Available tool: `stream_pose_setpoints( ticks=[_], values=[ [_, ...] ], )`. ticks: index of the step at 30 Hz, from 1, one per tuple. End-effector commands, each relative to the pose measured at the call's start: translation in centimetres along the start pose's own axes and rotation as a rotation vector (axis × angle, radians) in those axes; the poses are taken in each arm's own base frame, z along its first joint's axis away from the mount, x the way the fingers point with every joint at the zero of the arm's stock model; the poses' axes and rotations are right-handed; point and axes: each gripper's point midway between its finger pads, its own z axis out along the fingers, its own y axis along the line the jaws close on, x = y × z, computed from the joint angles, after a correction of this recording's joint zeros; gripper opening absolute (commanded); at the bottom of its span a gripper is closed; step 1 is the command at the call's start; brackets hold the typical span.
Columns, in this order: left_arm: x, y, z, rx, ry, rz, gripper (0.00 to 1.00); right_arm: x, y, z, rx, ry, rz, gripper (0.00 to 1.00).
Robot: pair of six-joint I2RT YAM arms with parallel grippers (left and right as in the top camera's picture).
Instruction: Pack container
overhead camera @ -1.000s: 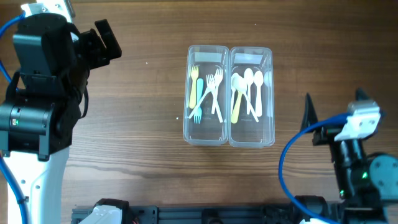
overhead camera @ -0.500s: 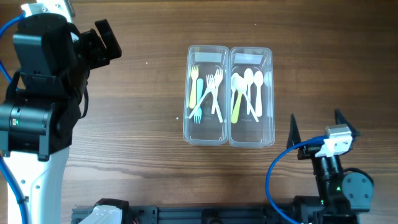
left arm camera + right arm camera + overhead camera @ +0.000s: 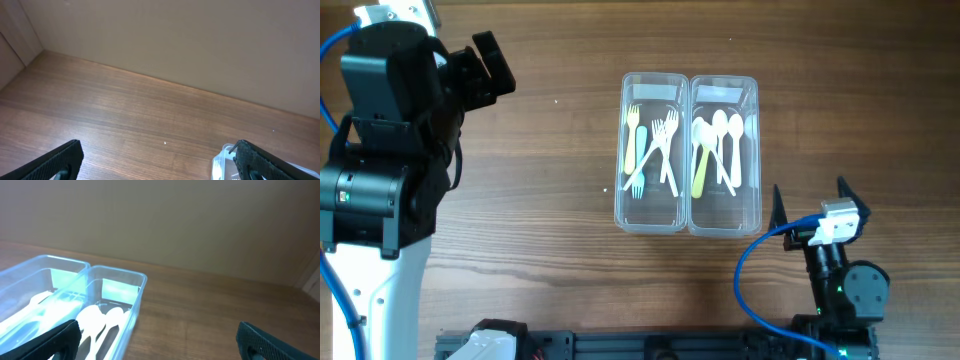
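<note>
Since my right claw hangs spread and empty just beside the near right corner of the right container, it is the nearer one. The containers lie straight ahead at mid-table, long axes running away from me. Two containers side by side: five spoons right side, at least four overlapping forks left. Farther off, my left claw is spread too.

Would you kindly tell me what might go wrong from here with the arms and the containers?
1. The right gripper, jaws open, stands close to the near corner of the right container. A careless swing might knock the light, clear container askew.
2. The forks lie crossed over one another in their trough. A jolt might tip one onto the rim or out.
</note>
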Motion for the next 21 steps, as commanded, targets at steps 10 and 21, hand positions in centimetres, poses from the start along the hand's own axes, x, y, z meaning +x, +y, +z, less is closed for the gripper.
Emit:
stream_pose_setpoints(
  ticks=[10, 21],
  values=[
    [-0.3, 0.2, -0.2, -0.01, -0.012, -0.001, 1.0, 1.6, 1.5, 0.3, -0.075, 0.004, -0.008, 1.0],
    [-0.3, 0.2, -0.2, -0.01, -0.012, -0.001, 1.0, 1.6, 1.5, 0.3, -0.076, 0.006, -0.008, 1.0]
  ],
)
